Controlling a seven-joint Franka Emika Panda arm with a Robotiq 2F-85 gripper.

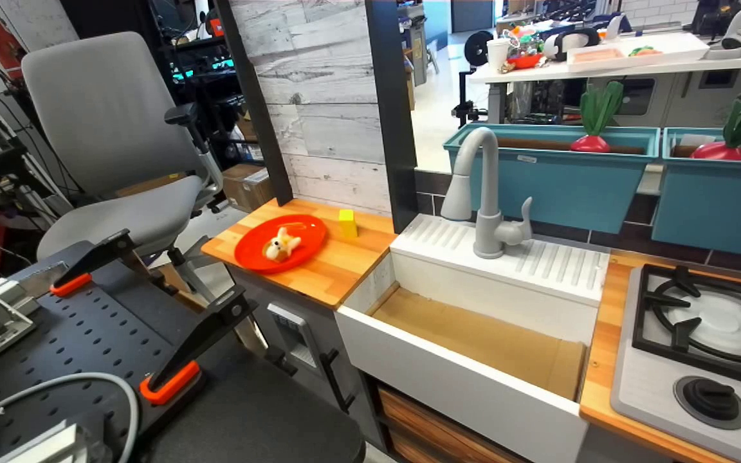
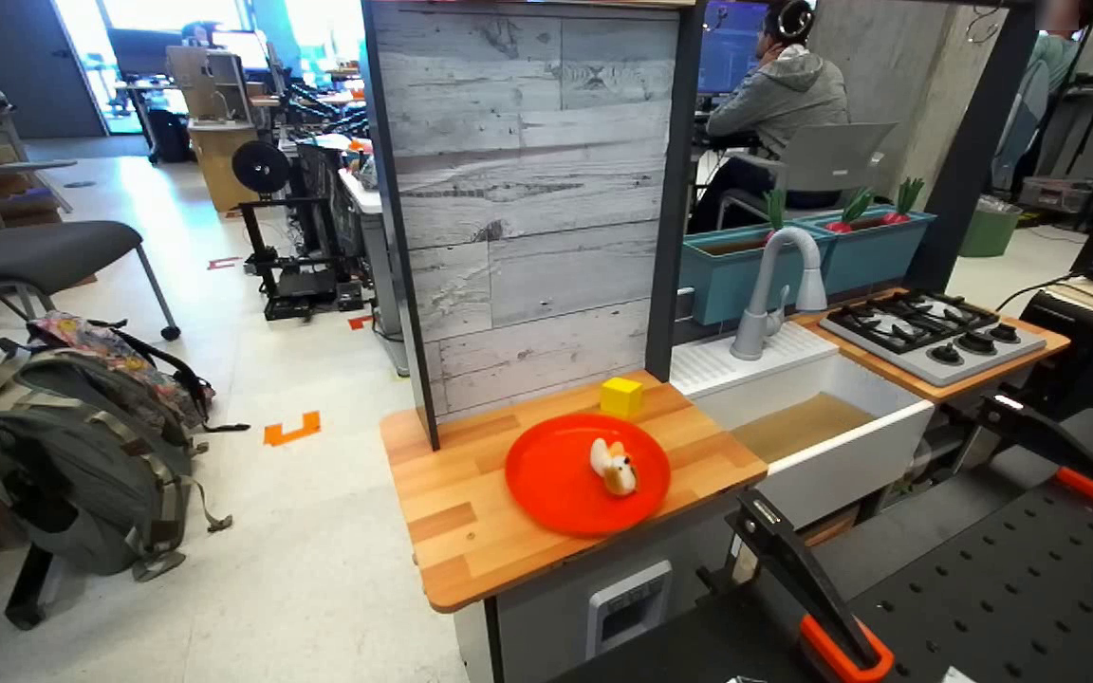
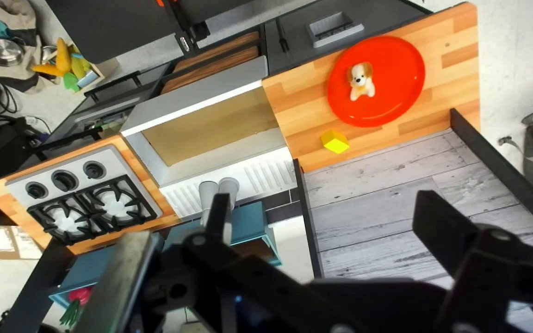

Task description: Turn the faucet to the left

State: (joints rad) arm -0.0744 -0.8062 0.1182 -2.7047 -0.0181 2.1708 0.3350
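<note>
We have the gripper [image 3: 327,219] in the wrist view, fingers [image 3: 442,226] spread wide, grey panel [image 3: 373,199] showing between them. One finger covers part of the faucet [image 3: 207,194] from that angle; the two are apart. In both exterior views we see the faucet upright on the ribbed ledge [image 1: 557,263] at the back of the sink [image 1: 460,392]. Spout [image 1: 464,170] arches over with its end facing down; lever [image 1: 526,222] sticks up beside the base. Blue planters [image 1: 550,186] just behind it. Stove [image 2: 931,332] on one side of the sink, wood counter [image 2: 461,560] on the other. On the counter we've got a red plate [image 2: 546,474] with a toy dog [image 2: 618,472] on it, and a yellow block [image 2: 621,397] just beside the plate. Two clamps [image 1: 200,341] on the black table [image 1: 267,399] in front.
</note>
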